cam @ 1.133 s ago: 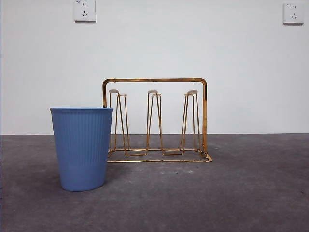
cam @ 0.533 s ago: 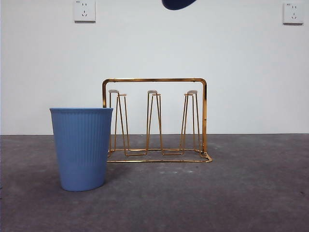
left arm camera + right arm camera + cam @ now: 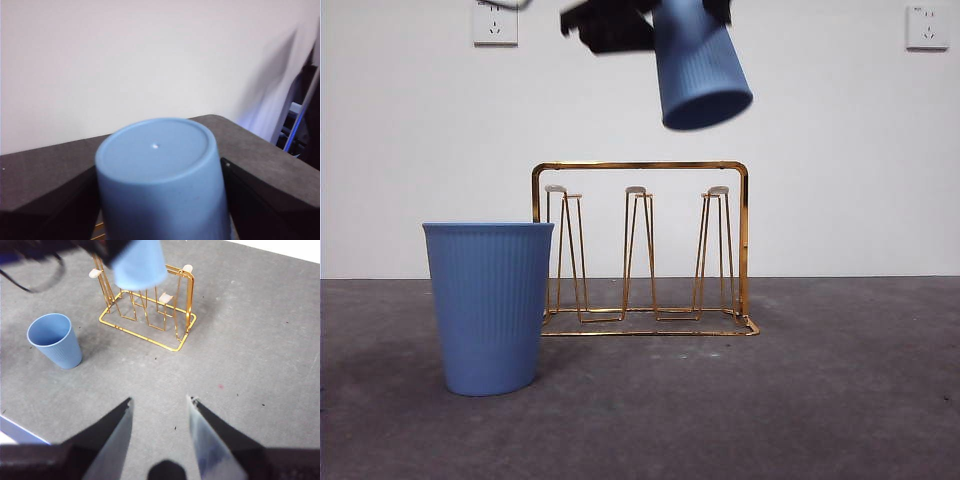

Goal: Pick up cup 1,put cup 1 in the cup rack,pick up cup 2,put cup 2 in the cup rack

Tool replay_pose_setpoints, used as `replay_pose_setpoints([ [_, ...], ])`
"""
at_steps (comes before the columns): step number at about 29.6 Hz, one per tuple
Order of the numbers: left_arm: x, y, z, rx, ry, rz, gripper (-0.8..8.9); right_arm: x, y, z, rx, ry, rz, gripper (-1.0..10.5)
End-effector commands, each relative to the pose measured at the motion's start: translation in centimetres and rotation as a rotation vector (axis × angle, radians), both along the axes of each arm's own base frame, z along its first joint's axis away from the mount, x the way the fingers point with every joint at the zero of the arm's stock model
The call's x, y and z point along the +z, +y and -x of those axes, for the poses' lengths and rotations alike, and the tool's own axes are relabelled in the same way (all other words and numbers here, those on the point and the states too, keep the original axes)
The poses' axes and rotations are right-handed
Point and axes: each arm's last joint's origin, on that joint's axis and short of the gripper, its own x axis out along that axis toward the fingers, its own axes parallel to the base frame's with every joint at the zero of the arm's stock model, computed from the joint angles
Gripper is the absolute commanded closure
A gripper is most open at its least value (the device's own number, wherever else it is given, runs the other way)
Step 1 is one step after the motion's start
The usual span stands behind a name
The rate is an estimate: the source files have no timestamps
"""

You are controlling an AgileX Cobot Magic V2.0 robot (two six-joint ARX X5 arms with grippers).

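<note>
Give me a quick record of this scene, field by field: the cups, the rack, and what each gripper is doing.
held cup: ribbed blue plastic cup, upside down and tilted, in the air above the rack
carrier: left gripper, shut on the held cup
standing cup: second ribbed blue plastic cup, upright on the table beside the rack
rack: gold-coloured wire cup rack, prongs bare
right gripper: open, holds nothing, apart from the rack
table: grey surface

Even, soft, bright light throughout, with faint shadows on the table (image 3: 840, 400) beside the standing cup (image 3: 489, 305); the raised cup (image 3: 698, 66) and left gripper (image 3: 610, 25) are motion-blurred.
</note>
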Motion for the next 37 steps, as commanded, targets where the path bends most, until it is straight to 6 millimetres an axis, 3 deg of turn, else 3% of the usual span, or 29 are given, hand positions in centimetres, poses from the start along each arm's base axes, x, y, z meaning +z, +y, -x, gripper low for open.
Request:
replay_pose_setpoints([
  [1,-0.8,-0.6,-0.5,0.012,-0.025,0.001,8.21,-0.2,0.0,-0.1,-0.007,0.004,0.000,7.6],
  [14,-4.4,-3.5,-3.4,0.042,0.030,-0.059,8.21,-0.6,-0.2,0.2,-0.005,0.043,0.035,7.6],
  [22,-5.7,-3.7,-3.6,0.056,0.073,-0.109,8.21,-0.5,-0.1,0.1,-0.005,0.038,0.031,7.6],
  [37,-10.3,-4.7,-4.3,0.051,0.191,-0.213,8.21,-0.5,-0.1,0.1,0.002,0.026,0.036,7.6],
])
